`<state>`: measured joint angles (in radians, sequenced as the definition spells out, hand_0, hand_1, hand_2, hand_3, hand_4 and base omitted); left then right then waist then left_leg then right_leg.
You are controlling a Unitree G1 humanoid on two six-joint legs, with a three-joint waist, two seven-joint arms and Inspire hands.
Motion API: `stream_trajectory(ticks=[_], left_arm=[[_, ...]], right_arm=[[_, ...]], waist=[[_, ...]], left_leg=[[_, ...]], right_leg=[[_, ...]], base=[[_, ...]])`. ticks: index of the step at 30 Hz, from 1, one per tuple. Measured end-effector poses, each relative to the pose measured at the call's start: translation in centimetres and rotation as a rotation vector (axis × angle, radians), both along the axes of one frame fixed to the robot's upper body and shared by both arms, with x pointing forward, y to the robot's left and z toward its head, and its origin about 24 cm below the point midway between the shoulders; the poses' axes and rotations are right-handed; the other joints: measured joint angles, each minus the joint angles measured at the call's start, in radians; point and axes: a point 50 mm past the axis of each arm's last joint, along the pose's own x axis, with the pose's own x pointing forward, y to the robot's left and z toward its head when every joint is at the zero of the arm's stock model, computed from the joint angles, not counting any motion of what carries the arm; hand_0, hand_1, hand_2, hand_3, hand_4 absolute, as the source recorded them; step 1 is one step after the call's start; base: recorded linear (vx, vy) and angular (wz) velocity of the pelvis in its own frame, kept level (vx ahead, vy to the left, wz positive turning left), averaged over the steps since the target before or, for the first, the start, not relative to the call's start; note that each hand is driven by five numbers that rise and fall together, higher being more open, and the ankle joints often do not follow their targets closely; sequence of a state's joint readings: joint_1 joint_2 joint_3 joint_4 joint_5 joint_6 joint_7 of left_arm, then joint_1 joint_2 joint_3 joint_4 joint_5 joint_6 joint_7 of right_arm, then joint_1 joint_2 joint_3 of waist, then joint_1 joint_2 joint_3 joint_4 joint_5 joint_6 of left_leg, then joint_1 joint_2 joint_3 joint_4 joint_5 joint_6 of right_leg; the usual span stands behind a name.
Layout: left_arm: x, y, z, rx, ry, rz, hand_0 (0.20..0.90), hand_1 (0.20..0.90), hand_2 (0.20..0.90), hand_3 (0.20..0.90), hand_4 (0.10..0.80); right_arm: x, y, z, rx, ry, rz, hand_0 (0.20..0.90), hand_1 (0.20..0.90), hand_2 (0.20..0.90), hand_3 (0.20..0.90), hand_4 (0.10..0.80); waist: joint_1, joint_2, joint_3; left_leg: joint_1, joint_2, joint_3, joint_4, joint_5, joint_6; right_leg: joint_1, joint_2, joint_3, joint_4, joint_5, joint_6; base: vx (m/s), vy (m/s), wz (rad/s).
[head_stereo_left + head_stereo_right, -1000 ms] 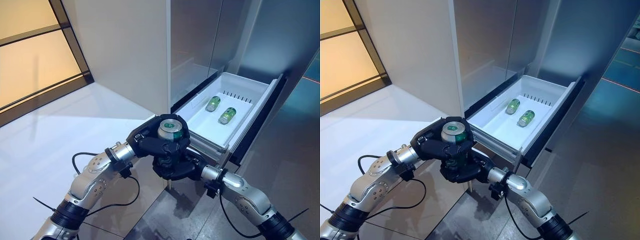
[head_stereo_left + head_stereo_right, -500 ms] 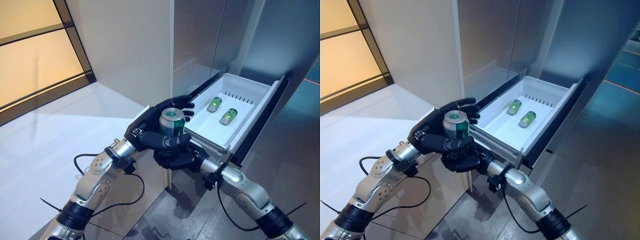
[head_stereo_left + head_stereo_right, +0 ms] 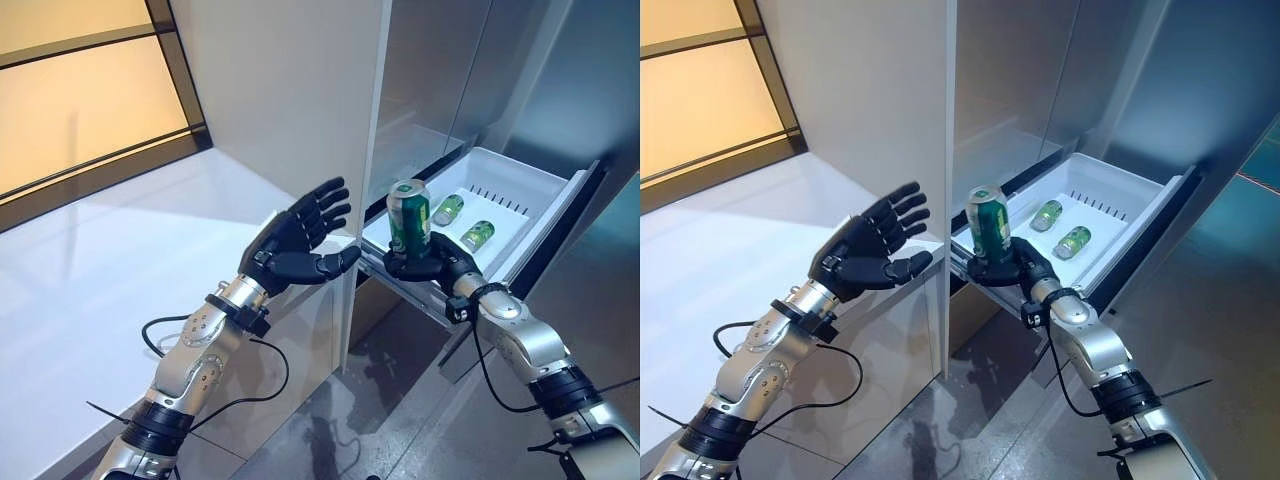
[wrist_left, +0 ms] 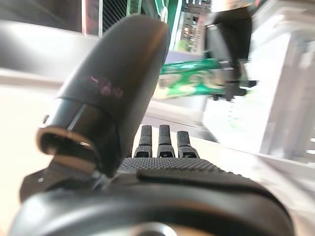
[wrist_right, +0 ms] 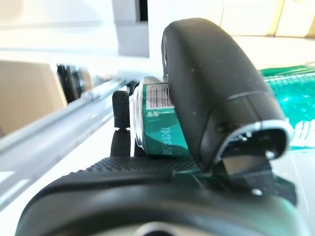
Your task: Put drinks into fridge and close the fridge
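Note:
My right hand (image 3: 432,266) is shut on an upright green can (image 3: 408,215) and holds it by its base over the near corner of the fridge's open white drawer (image 3: 525,178). Green cans (image 3: 449,209) lie on their sides in the drawer. My left hand (image 3: 295,240) is open and empty, fingers spread, just left of the held can and apart from it. In the right wrist view the thumb (image 5: 211,88) presses on the can (image 5: 160,135). In the left wrist view the can (image 4: 197,78) shows past the straight thumb (image 4: 113,88).
A white counter (image 3: 100,240) with a tall white side panel (image 3: 290,90) stands at the left. The fridge's steel front (image 3: 440,70) rises behind the drawer. Grey floor (image 3: 400,420) lies below the drawer.
My left hand has let go of the can, opened and drawn back to the left. My right hand now holds the can alone and has carried it right, to the drawer. The camera has shifted.

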<state>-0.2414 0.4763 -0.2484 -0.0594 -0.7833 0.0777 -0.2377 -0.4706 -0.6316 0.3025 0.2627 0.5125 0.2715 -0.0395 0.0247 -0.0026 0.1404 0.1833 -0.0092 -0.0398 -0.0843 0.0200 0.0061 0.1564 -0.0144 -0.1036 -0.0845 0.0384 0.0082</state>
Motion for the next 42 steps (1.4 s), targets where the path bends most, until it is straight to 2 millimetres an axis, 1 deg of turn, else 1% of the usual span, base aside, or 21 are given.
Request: stream_trajectory(ticks=[2,6,8,11,12,13,15,18,21,24,26,27,29,30,31,33,34,36,38,42], left_arm=[[-0.1,-0.4,-1.1,0.013,0.068,-0.045,0.900,0.900,0.900,0.900,0.800],[-1.4,-1.5,-3.7,0.029,0.230,-0.185,0.900,0.900,0.900,0.900,0.800],[-2.5,-2.2,-5.5,0.053,0.325,-0.268,0.900,0.900,0.900,0.900,0.800],[-5.3,-3.4,-8.7,0.103,0.487,-0.423,0.900,0.900,0.900,0.900,0.800],[-5.8,-3.5,-9.3,0.116,0.519,-0.447,0.900,0.900,0.900,0.900,0.800],[-6.6,-3.3,-10.4,0.129,0.571,-0.470,0.900,0.900,0.900,0.900,0.800],[-7.6,-2.7,-12.4,0.181,0.656,-0.474,0.900,0.900,0.900,0.900,0.800],[-7.9,-1.5,-14.2,0.273,0.690,-0.431,0.900,0.900,0.900,0.900,0.800],[-8.2,0.0,-16.0,0.360,0.713,-0.381,0.900,0.900,0.900,0.900,0.800],[-8.2,1.6,-17.8,0.488,0.703,-0.299,0.900,0.900,0.900,0.900,0.800],[-7.6,2.6,-18.3,0.557,0.684,-0.232,0.900,0.900,0.900,0.900,0.800],[-7.4,3.1,-18.6,0.580,0.671,-0.187,0.900,0.900,0.900,0.900,0.800],[-6.8,4.2,-18.7,0.633,0.638,-0.084,0.900,0.900,0.900,0.900,0.800],[-6.7,5.0,-19.1,0.654,0.643,-0.026,0.900,0.900,0.900,0.900,0.800],[-6.4,5.6,-19.2,0.668,0.648,0.030,0.900,0.900,0.900,0.900,0.800],[-6.3,7.3,-19.7,0.753,0.672,0.115,0.900,0.900,0.900,0.900,0.800],[-6.3,7.9,-19.8,0.773,0.674,0.135,0.900,0.900,0.900,0.900,0.800],[-6.6,9.7,-20.0,0.844,0.699,0.207,0.900,0.900,0.900,0.900,0.800],[-6.7,10.5,-20.0,0.879,0.704,0.225,0.900,0.900,0.900,0.900,0.800],[-5.9,10.5,-19.4,0.844,0.666,0.273,0.900,0.900,0.900,0.900,0.800]], right_arm=[[0.6,-1.3,0.6,-0.032,-0.005,-0.051,0.300,0.300,0.300,0.200,0.100],[1.6,-4.4,1.6,-0.081,0.005,-0.165,0.300,0.300,0.300,0.200,0.100],[2.1,-6.2,2.1,-0.099,0.019,-0.239,0.300,0.300,0.300,0.200,0.100],[2.3,-9.7,3.1,-0.132,0.047,-0.372,0.300,0.300,0.300,0.200,0.100],[2.2,-10.3,3.2,-0.139,0.053,-0.394,0.300,0.300,0.300,0.200,0.100],[2.1,-11.2,3.3,-0.146,0.066,-0.427,0.300,0.300,0.300,0.200,0.100],[1.8,-13.1,3.9,-0.158,0.084,-0.503,0.300,0.300,0.300,0.200,0.100],[1.9,-14.4,4.6,-0.174,0.104,-0.570,0.300,0.300,0.300,0.200,0.100],[2.0,-14.8,5.3,-0.219,0.117,-0.582,0.300,0.300,0.300,0.200,0.100],[2.8,-14.5,7.4,-0.234,0.071,-0.567,0.300,0.300,0.300,0.200,0.100],[3.0,-14.5,8.1,-0.241,0.063,-0.568,0.300,0.300,0.300,0.200,0.100],[3.0,-14.5,8.0,-0.240,0.068,-0.570,0.300,0.300,0.300,0.200,0.100],[2.9,-14.6,7.9,-0.238,0.079,-0.574,0.300,0.300,0.300,0.200,0.100],[2.9,-14.6,7.9,-0.237,0.083,-0.574,0.300,0.300,0.300,0.200,0.100],[3.1,-14.4,8.2,-0.235,0.090,-0.565,0.300,0.300,0.300,0.200,0.100],[3.2,-14.2,8.6,-0.229,0.086,-0.561,0.300,0.300,0.300,0.200,0.100],[3.3,-14.2,8.7,-0.230,0.083,-0.559,0.300,0.300,0.300,0.200,0.100],[3.5,-14.0,9.3,-0.223,0.084,-0.547,0.300,0.300,0.300,0.200,0.100],[3.5,-14.0,9.8,-0.253,0.080,-0.546,0.300,0.300,0.300,0.200,0.100],[3.9,-13.8,11.1,-0.296,0.072,-0.522,0.300,0.300,0.300,0.200,0.100]], waist=[[0.008,0.003,0.015],[0.031,0.009,0.032],[0.030,0.014,0.039],[0.049,0.030,0.056],[0.051,0.031,0.057],[0.052,0.033,0.059],[0.056,0.037,0.078],[0.056,0.038,0.095],[0.059,0.033,0.113],[0.060,0.028,0.154],[0.067,0.025,0.202],[0.074,0.022,0.211],[0.089,0.017,0.248],[0.094,0.017,0.278],[0.095,0.014,0.293],[0.108,0.004,0.308],[0.109,0.002,0.316],[0.106,-0.003,0.334],[0.103,-0.003,0.335],[0.103,-0.002,0.342]], left_leg=[[0.001,-0.002,-0.003,0.000,0.002,0.001],[0.004,-0.005,-0.014,0.000,0.003,0.003],[0.003,-0.009,-0.027,0.000,0.005,0.005],[-0.001,-0.014,-0.037,0.000,0.009,0.008],[-0.003,-0.014,-0.042,0.000,0.009,0.008],[-0.012,-0.015,-0.051,0.000,0.010,0.007],[-0.021,-0.016,-0.061,0.000,0.016,0.006],[-0.050,-0.016,-0.078,0.001,0.027,0.002],[-0.092,-0.013,-0.080,0.002,0.037,-0.005],[-0.163,-0.011,-0.082,0.020,0.045,-0.009],[-0.187,-0.012,-0.083,0.034,0.047,-0.012],[-0.207,-0.011,-0.083,0.035,0.049,-0.014],[-0.241,-0.010,-0.083,0.041,0.053,-0.017],[-0.246,-0.010,-0.083,0.045,0.053,-0.017],[-0.256,-0.011,-0.083,0.049,0.053,-0.018],[-0.275,-0.012,-0.082,0.050,0.054,-0.017],[-0.276,-0.012,-0.082,0.049,0.054,-0.017],[-0.279,-0.014,-0.079,0.049,0.054,-0.017],[-0.288,-0.015,-0.078,0.049,0.054,-0.017],[-0.310,-0.016,-0.071,0.052,0.056,-0.014]], right_leg=[[0.003,-0.002,-0.003,0.000,0.000,0.000],[0.012,-0.005,-0.011,0.000,-0.002,0.003],[0.015,-0.008,-0.026,0.000,-0.005,0.006],[0.015,-0.013,-0.031,0.000,-0.006,0.008],[0.016,-0.014,-0.034,0.000,-0.007,0.009],[0.015,-0.012,-0.038,0.000,-0.008,0.010],[0.011,-0.011,-0.052,0.000,-0.009,0.009],[-0.012,-0.008,-0.061,0.000,-0.007,0.007],[-0.055,-0.004,-0.063,0.000,0.002,0.001],[-0.120,-0.001,-0.063,0.001,0.019,-0.006],[-0.135,0.000,-0.061,0.001,0.025,-0.009],[-0.156,0.001,-0.058,0.001,0.027,-0.010],[-0.186,0.001,-0.058,0.001,0.036,-0.013],[-0.189,0.002,-0.057,0.001,0.039,-0.014],[-0.197,0.000,-0.057,0.001,0.041,-0.015],[-0.216,-0.004,-0.054,0.001,0.042,-0.015],[-0.218,-0.004,-0.053,0.001,0.043,-0.014],[-0.222,-0.006,-0.049,0.001,0.044,-0.013],[-0.231,-0.008,-0.049,0.001,0.045,-0.012],[-0.255,-0.009,-0.042,0.001,0.050,-0.011]], base=[[0.078,0.001,0.08],[0.076,-0.006,0.09],[0.053,-0.008,0.20],[0.038,-0.021,0.11],[0.017,-0.034,0.16],[-0.032,-0.048,0.17],[-0.040,-0.069,0.21],[-0.073,-0.094,0.14],[-0.166,-0.098,0.04],[-0.206,-0.106,0.03],[-0.170,-0.082,0.08],[-0.144,-0.063,0.04],[-0.122,-0.056,0.02],[-0.084,-0.040,0.04],[-0.067,-0.024,0.02],[-0.064,-0.009,0.00],[-0.070,0.020,0.00],[-0.080,0.036,-0.03],[-0.076,0.049,-0.04],[-0.057,0.046,-0.05]])
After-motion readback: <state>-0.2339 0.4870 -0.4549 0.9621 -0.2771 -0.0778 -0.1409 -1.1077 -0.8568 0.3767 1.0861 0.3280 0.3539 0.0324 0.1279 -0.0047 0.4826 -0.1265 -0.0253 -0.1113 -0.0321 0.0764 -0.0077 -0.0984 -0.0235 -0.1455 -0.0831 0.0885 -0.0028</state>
